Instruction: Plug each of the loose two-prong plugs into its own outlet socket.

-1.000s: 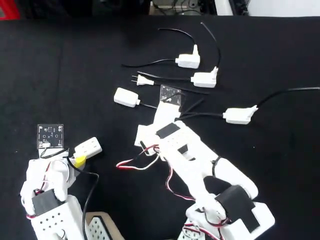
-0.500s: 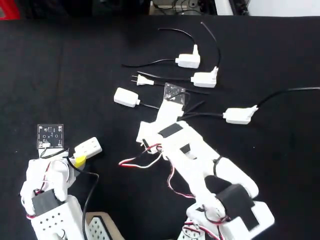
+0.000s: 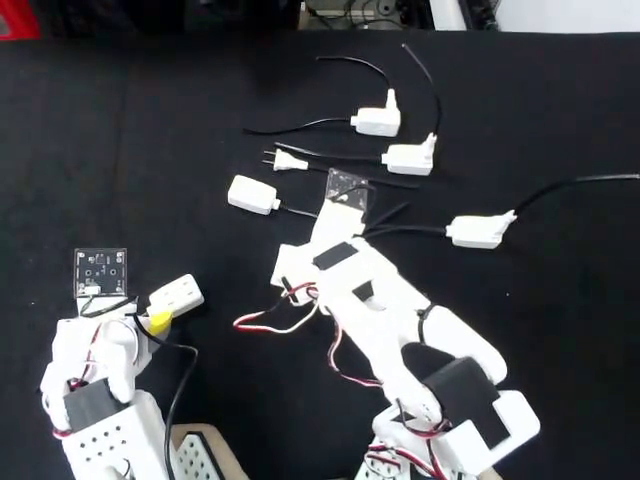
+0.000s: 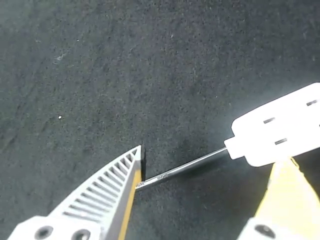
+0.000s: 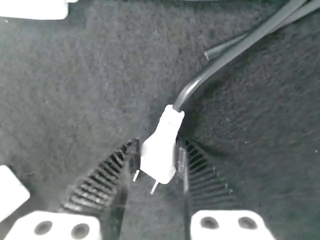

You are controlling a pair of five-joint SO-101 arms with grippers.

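1. The right gripper (image 5: 156,167) has its fingers clamped on the plug (image 5: 161,150) by its narrow sides only, so the stiff black cord (image 5: 235,50) could twist it or drag it free.
2. The prongs point back toward the wrist, so a straight push at a socket would likely miss.
3. The plug is small, white and flat-bodied, with two thin metal prongs. It is at mid-table.
4. The left gripper (image 4: 210,175), fingers apart, rests beside a white socket block (image 4: 280,130).
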